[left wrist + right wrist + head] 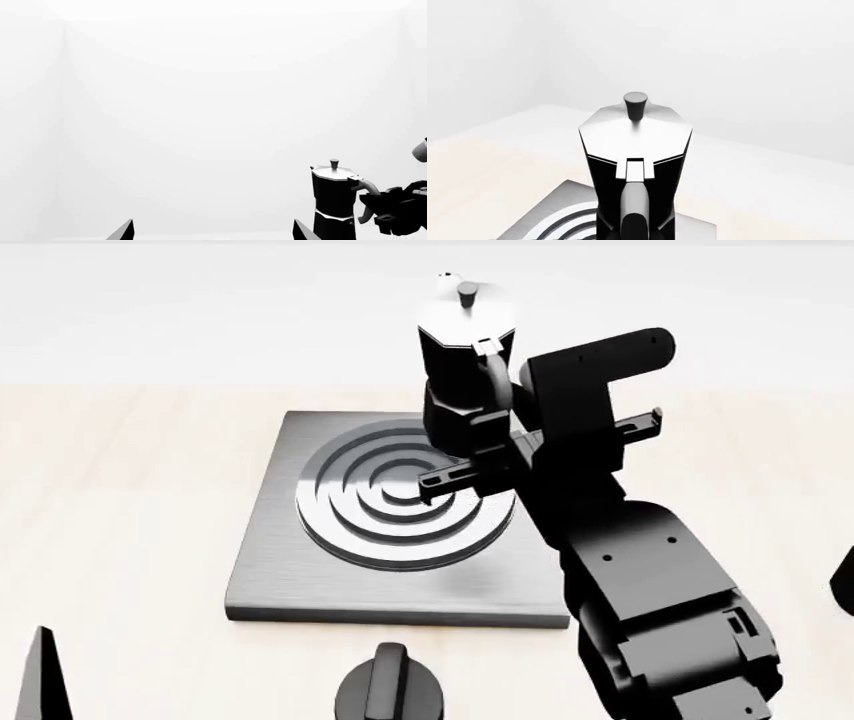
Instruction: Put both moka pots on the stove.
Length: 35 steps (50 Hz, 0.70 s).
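While the left end effector [212, 231] shows only two well-parted fingertips at the lower edge of its wrist view, holding nothing, the stove [274, 540] lies on the tabletop [120, 470] left of centre in the head view. A knob [390, 690] sits below it. The right end effector [497, 445] grips a moka pot [463, 340] by its handle, upright over the stove's upper right part; whether it touches, I cannot tell.

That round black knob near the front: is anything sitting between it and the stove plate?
No. In the head view only bare wooden tabletop lies between the knob and the stove.
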Motion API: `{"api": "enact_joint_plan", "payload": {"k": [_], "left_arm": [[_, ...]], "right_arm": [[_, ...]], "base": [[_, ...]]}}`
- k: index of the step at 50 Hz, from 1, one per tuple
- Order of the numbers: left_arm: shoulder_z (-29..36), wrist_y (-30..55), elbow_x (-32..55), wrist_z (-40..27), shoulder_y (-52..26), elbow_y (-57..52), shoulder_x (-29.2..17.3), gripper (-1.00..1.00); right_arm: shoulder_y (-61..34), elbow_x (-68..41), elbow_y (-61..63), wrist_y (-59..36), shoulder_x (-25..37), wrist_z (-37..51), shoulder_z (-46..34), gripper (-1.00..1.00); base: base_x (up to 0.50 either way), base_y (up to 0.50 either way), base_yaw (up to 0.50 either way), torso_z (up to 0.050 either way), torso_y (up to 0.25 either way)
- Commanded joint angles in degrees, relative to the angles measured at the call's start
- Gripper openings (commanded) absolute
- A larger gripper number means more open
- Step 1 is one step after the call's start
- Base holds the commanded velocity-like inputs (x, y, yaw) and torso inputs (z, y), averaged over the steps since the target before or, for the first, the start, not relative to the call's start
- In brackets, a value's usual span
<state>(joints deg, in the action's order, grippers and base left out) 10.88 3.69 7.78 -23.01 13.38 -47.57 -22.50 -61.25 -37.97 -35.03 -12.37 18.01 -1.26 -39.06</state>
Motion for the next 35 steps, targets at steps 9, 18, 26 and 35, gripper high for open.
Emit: {"api": "enact_joint_plan", "payload": {"k": [9,18,26,35], "left_arm": [[0.5,-1.1,0.4,0.3,0.0,1.0,-0.6,1.0],[0.5,-1.9,1.2,0.8,0.3,0.9,-1.1,1.0],[0.8,-2.6,1.0,0.9,0.5,1.2,-1.3,1.0],[0.6,-2.9,1.0,0.7,0.6,1.3,-1.5,1.0]], "right_arm": [[-4.3,3.3,-13.0,8.7,-7.7,-4.7,0.8,-1.0],[-7.2,4.8,-28.6,17.9,-14.2,-9.0,1.3,-1.0],[-10.3,2.6,-38.5,22.8,-18.0,-11.3,-1.2,-1.0],[-10.3,-6.6,-37.0,24.0,-18.0,-9.4,-11.8,-1.0]], "base": [[0.0,0.0,0.0,0.0,0.001],[0.0,0.0,0.0,0.0,0.001],[0.0,0.0,0.0,0.0,0.001],[0.0,0.0,0.0,0.002,0.001]]}}
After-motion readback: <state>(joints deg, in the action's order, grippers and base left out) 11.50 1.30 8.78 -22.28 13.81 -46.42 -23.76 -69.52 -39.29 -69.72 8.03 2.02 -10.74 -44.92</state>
